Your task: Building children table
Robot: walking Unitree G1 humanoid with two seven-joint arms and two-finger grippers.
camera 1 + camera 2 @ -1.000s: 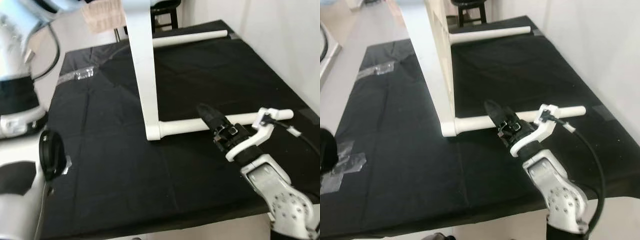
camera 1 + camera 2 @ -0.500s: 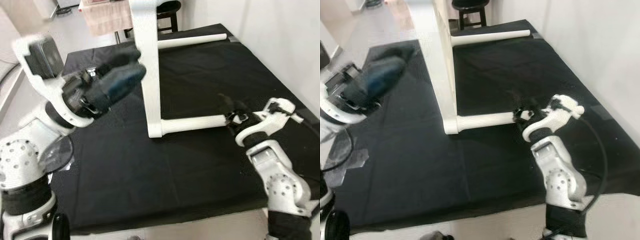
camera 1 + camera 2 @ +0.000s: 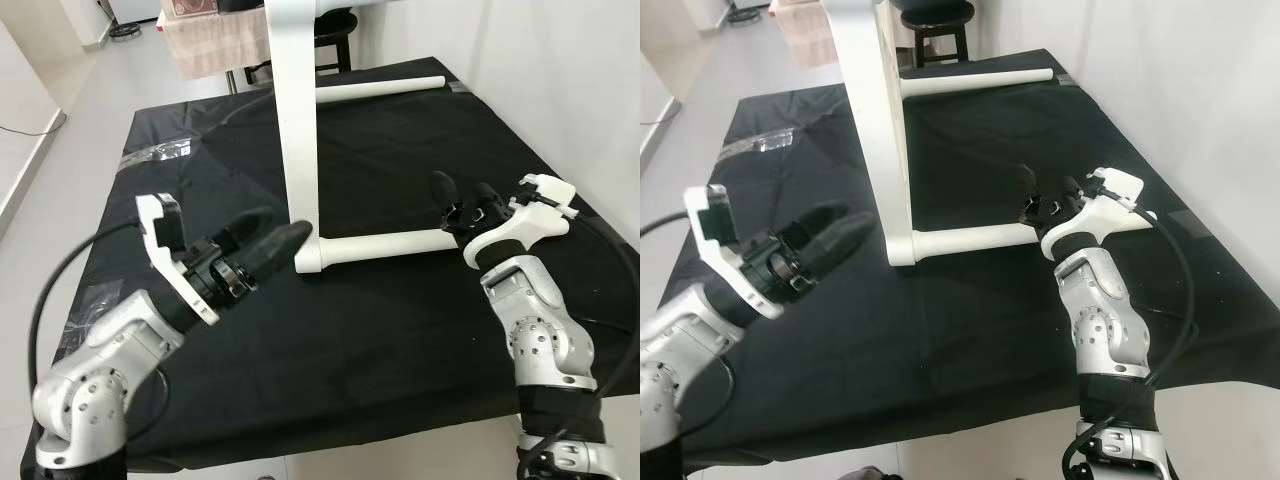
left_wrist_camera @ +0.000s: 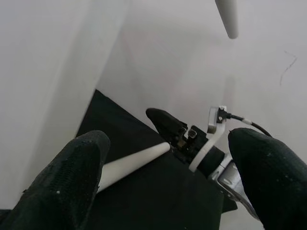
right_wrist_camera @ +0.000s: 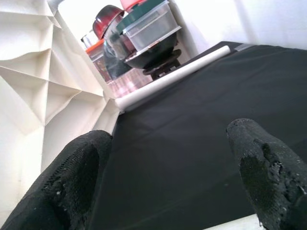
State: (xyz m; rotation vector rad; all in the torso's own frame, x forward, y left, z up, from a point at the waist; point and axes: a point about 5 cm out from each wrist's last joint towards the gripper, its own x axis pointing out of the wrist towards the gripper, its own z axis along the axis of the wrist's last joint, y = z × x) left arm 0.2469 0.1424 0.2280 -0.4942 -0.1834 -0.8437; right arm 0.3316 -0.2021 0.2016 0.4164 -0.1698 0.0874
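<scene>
Two hands (image 3: 268, 244) (image 3: 462, 196), two table legs (image 3: 385, 245) (image 3: 385, 85) on the cloth.

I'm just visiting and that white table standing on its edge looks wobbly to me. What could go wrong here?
The tabletop stands on edge on the black cloth, propped by its lower legs, so a sideways nudge might tip it.
The left end effector sits open close beside the panel's bottom corner and could knock it.
The right end effector is open at one leg's free end; a push there might turn the table.
</scene>
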